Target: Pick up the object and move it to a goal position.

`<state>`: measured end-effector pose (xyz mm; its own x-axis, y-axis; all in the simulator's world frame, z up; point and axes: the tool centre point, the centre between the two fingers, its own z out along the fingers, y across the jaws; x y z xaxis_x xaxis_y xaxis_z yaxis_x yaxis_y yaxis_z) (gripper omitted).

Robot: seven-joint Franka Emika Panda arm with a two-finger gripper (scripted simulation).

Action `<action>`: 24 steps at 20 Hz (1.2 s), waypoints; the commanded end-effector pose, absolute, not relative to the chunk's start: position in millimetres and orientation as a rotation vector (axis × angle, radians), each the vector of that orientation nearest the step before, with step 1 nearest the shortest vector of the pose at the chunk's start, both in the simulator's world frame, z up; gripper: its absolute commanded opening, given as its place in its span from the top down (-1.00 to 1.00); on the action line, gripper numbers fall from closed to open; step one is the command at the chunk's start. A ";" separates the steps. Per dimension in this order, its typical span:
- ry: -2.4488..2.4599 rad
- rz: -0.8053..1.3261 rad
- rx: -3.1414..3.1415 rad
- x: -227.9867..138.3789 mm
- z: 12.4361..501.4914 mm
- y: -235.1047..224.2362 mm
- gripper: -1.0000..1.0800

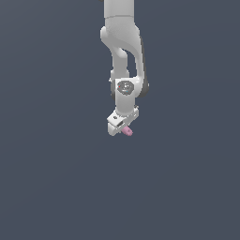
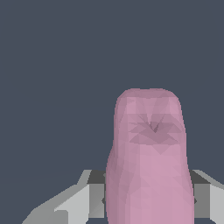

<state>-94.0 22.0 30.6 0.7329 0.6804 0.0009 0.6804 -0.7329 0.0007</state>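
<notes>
Exterior view is showing you the white arm (image 1: 123, 51) hanging down against plain dark grey, its gripper (image 1: 120, 127) clamping the pink object (image 1: 127, 131). Wrist view is showing you that dimpled object (image 2: 149, 166) standing between both fingers (image 2: 89, 199).

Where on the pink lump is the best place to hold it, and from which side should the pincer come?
Grip the pink lump across its narrow width, near the end away from the dimple, coming along its long axis. It is elongated with fairly straight sides there, so flat fingers sit well. The pincer appears to hold it this way already, the dimpled end sticking out.
</notes>
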 end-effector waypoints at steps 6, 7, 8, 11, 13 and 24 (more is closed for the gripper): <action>1.148 0.002 2.924 -93.8 32.9 22.1 1.00; 1.148 0.002 2.924 -93.7 34.7 22.2 1.00; 1.148 0.002 2.924 -93.5 37.0 22.2 1.00; 1.148 0.002 2.924 -92.8 47.2 22.4 1.00; 1.149 0.001 2.923 -92.1 56.6 22.8 1.00; 1.150 0.001 2.923 -85.2 145.4 25.4 1.00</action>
<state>-86.2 24.8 130.0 0.7320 0.6813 0.0002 0.6813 -0.7320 0.0002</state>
